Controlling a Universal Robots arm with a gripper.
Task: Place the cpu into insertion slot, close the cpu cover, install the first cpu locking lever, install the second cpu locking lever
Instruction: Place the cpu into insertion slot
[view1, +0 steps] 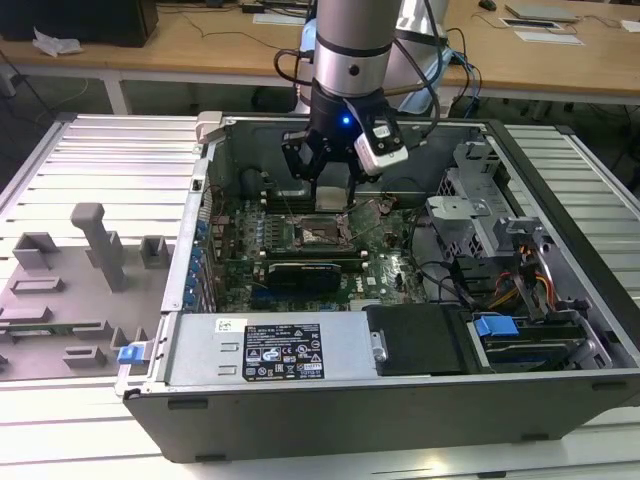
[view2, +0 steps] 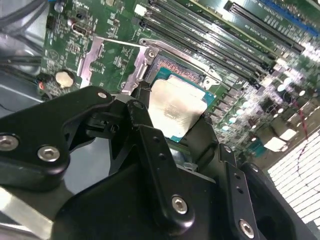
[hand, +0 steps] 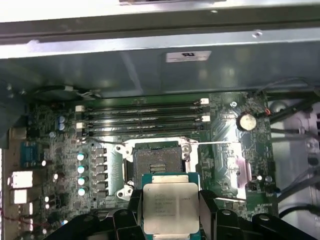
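Tool (hand: 170, 216) with cpu (hand: 169, 204) above bare insertion slot (hand: 155, 161)

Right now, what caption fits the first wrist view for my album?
The pincer grips the cpu close to the uncovered insertion slot.

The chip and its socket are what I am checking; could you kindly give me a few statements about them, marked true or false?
1. The gripper holds the chip between its fingers. True.
2. The chip already sits in the socket. False: the socket's dark centre is bare, and the chip is held clear of it.
3. Long memory slots run beside the socket on the green board. True.
4. The computer case is closed up. False: it lies open, with the board exposed.
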